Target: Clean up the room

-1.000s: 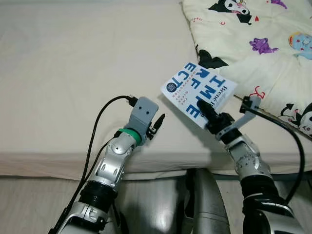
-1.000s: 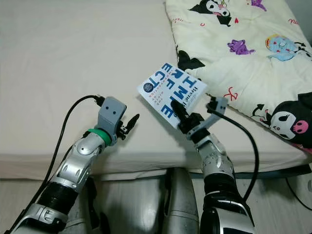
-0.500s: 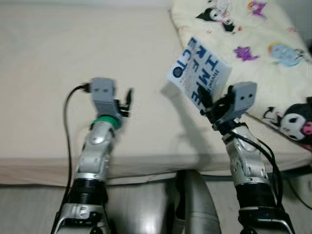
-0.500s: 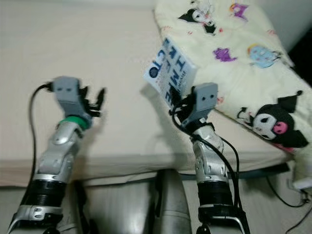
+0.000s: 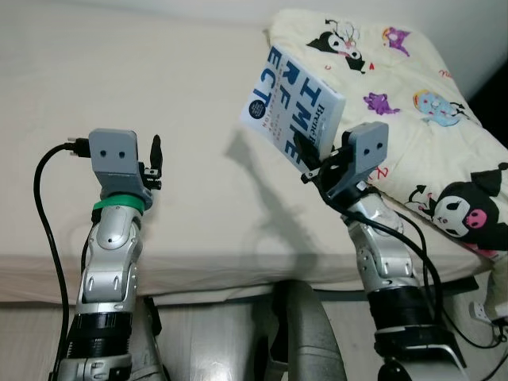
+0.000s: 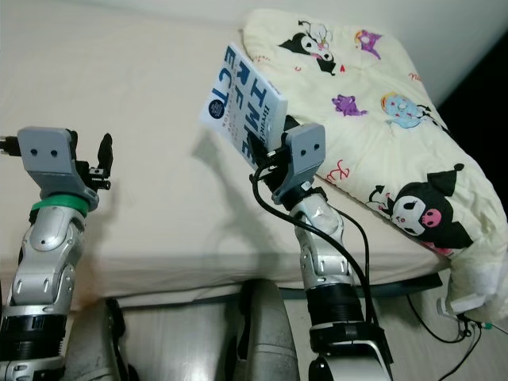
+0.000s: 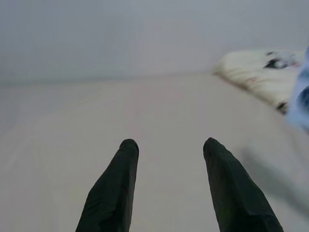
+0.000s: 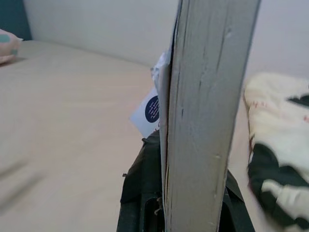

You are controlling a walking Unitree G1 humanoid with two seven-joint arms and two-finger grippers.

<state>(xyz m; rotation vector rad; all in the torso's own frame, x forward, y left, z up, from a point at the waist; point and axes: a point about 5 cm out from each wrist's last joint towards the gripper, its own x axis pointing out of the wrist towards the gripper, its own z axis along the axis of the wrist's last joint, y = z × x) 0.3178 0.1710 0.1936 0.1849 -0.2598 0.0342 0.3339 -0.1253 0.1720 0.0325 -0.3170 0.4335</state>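
We record the right end effector (image 5: pixel 308 155) raised above the bed (image 5: pixel 119 95), pinching a book (image 5: pixel 292 105) by its lower edge. The book is held off the mattress, tilted, with its white cover and large blue letters facing the head camera. The lettering is partly covered by the fingers, so we cannot read the whole title. In the right wrist view the book's page edge (image 8: pixel 207 111) runs straight up the middle and hides most of what lies behind it; the black fingers (image 8: pixel 140 188) show at its base, one on each side of it. The book casts a shadow on the sheet below.

The left end effector (image 7: pixel 166 150) is held up over the bare beige sheet, well apart from the book, fingers spread with nothing between them. The wrist view is soft and hazy.

A cream quilt with cartoon prints (image 6: pixel 381 135) lies on the right part of the bed, its far corners in view. Cables (image 6: pixel 444 325) lie on the floor near the bed corner, too small to identify further.
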